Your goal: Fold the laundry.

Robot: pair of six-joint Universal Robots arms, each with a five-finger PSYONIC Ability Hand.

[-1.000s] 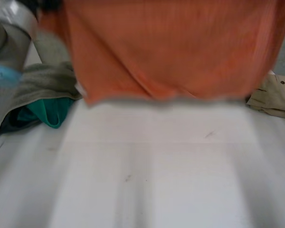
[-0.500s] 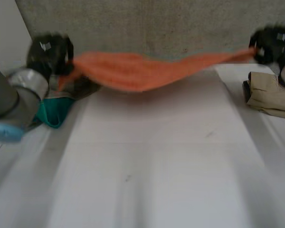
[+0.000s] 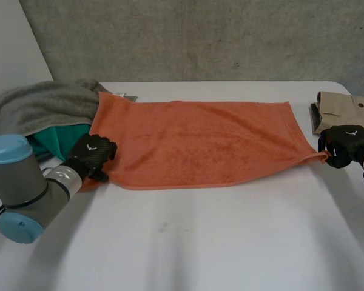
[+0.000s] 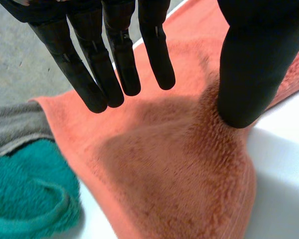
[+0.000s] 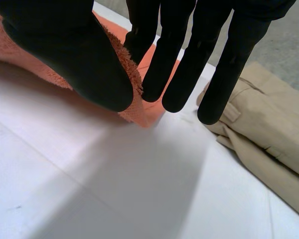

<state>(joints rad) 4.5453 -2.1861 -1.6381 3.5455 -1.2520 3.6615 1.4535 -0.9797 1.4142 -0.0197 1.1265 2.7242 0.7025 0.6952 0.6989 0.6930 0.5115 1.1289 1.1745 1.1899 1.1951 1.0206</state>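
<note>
Left hand (image 3: pixel 94 156) slack on orange towel (image 3: pixel 206 142); right hand (image 3: pixel 347 144) pinching its corner

Item 1, left hand: sat at the near left corner of the orange towel, at the end of the left arm (image 3: pixel 24 188). In the left wrist view the fingers (image 4: pixel 114 59) were straight and held apart from the thumb (image 4: pixel 254 64). The fingers were raised over the cloth. The thumb tip pressed down into the pile and nothing was gripped.

Item 2, right hand: sat at the near right corner of the same towel. In the right wrist view that corner was nipped between the thumb (image 5: pixel 84 64) and the straight fingers (image 5: pixel 164 64). The corner's tip was held up clear of the table.

Item 3, orange towel: lay spread out on the far half of the white table (image 3: pixel 230 242), its long side running across. It was flat apart from the near right corner, which was drawn to a point toward the right hand.

Item 4, grey cloth (image 3: pixel 39 106): lay heaped at the table's left side, touching the towel's far left corner. It lay over a green cloth (image 3: pixel 54 139), which was just beside the left hand.

Item 5, beige garment (image 3: pixel 346 109): lay folded at the table's right side, just beyond the right hand and apart from the towel
</note>
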